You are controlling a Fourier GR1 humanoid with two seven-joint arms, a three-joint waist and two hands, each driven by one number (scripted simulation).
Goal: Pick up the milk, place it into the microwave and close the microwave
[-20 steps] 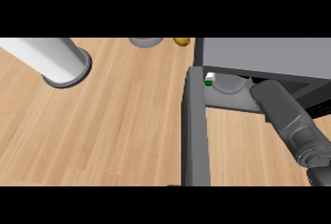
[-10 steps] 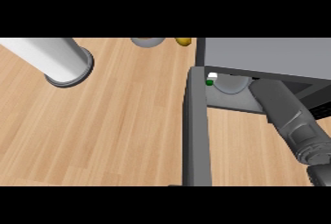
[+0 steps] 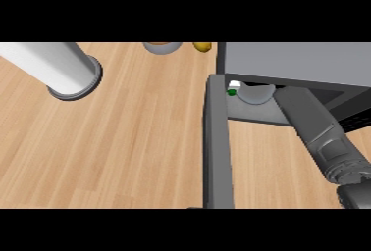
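Head view: I see my right forearm (image 3: pixel 313 128) reaching up into the grey microwave (image 3: pixel 297 61); its robot hand is hidden inside, so I cannot tell its state. The milk (image 3: pixel 255 91), pale with a green spot beside it, sits just within the opening. The flat door (image 3: pixel 217 142) stands open, edge-on, above the wood-grain table (image 3: pixel 123 147).

Wooden counter seen from above

The light wood-grain counter (image 3: pixel 130 147) carries a grey microwave (image 3: pixel 297 61) at the upper right, its door (image 3: pixel 217 142) swung open and standing edge-on across the boards. At the far edge sit a grey bowl-like thing (image 3: pixel 162 46) and, just beside it, a small yellow thing (image 3: pixel 202 46), both cut off.
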